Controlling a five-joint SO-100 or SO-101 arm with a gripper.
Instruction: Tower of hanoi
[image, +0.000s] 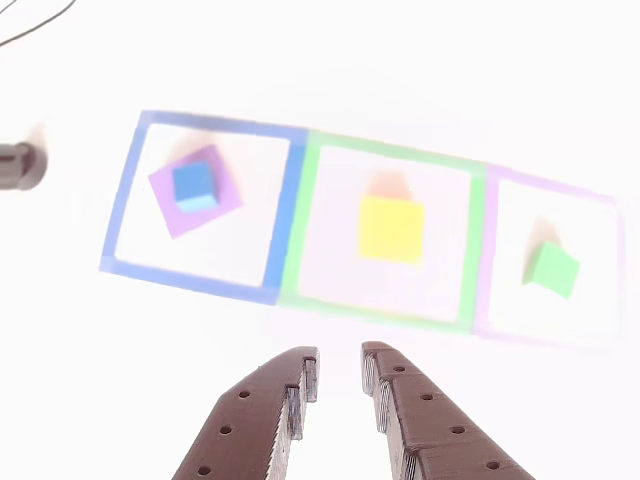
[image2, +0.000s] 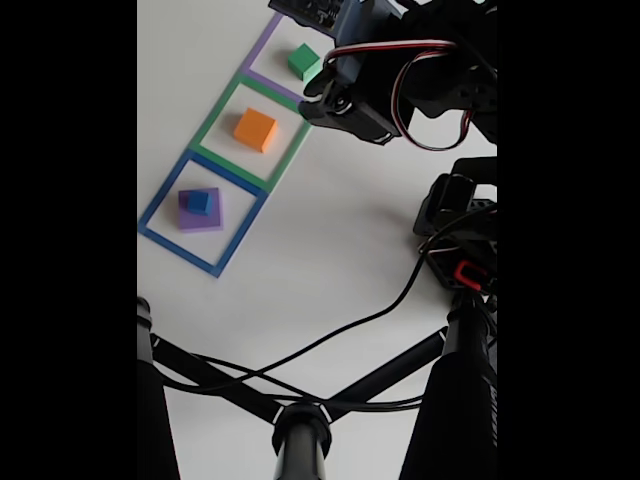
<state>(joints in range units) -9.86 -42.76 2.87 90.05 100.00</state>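
My other view rides right behind the gripper (image: 338, 372): the two brown fingers (image: 262, 410) poke in from 6 o'clock, and it looks forward and down at the white table (image: 330, 60) from fairly close. It's washed out and a bit soft.

The fixed view sits higher and further back, looking down over a black tripod (image2: 300, 430) at 6 o'clock, with black bars on both sides. The arm (image2: 400, 70) comes in from about 1 o'clock.

Both share the row of three square outlines (image: 300, 225): it runs 9 to 3 o'clock up close, but 7 to 1 o'clock in the fixed view (image2: 232, 150), so that one's rotated relative to mine.
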